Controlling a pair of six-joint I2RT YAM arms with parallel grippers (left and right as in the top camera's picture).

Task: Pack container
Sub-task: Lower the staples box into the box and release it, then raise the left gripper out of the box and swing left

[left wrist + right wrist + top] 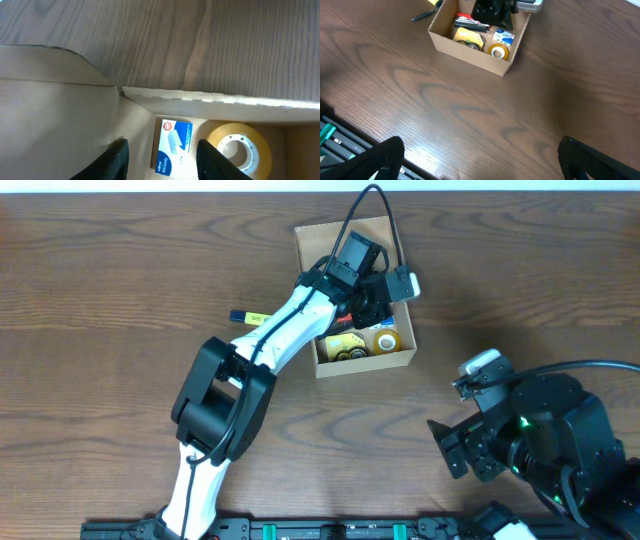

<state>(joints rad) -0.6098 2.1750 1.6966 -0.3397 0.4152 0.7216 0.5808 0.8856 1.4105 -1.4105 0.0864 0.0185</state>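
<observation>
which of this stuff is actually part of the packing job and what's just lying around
Part of the job:
- container
- inside it: tape roll, small blue-and-white box, yellow item
- left gripper, open over the container

Lying about:
- yellow highlighter on the table left of the container, possibly still to pack
- right gripper, open, off to the side

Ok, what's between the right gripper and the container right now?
Nothing but bare table. The right wrist view shows only wood grain from the open right gripper up to the near wall of the container.
</observation>
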